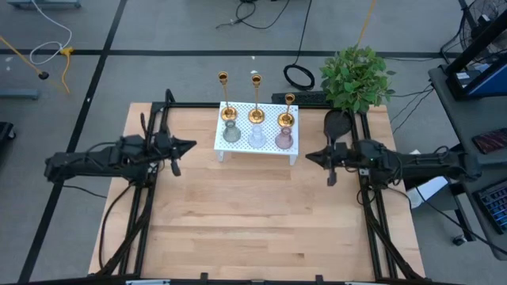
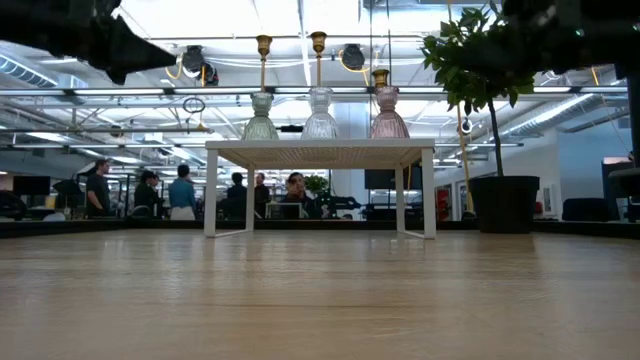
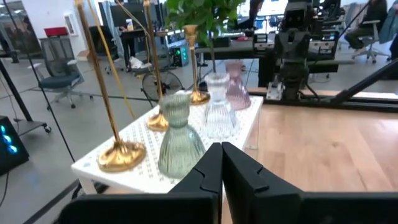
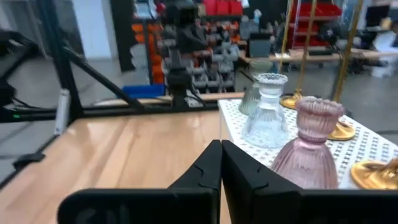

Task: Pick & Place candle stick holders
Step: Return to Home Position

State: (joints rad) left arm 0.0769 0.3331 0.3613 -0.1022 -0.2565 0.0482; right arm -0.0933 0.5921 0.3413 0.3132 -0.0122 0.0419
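Note:
Three gold brass sticks [image 1: 255, 101] stand by their round bases at the back of a white perforated stand [image 1: 224, 146]. In front of them stand three squat glass holders: green [image 1: 230, 132], clear [image 1: 257, 134], pink [image 1: 284, 139]. They also show in the low view [image 2: 320, 112]. My left gripper [image 1: 190, 146] is shut and empty, left of the stand, its fingers [image 3: 221, 163] close to the green holder [image 3: 178, 135]. My right gripper [image 1: 309, 156] is shut and empty, right of the stand, near the pink holder [image 4: 310, 144].
A green potted plant [image 1: 356, 77] stands at the table's far right corner, behind my right arm. The stand sits at the far middle of the wooden table [image 1: 253, 229]. People show in the room beyond the table [image 2: 180, 190].

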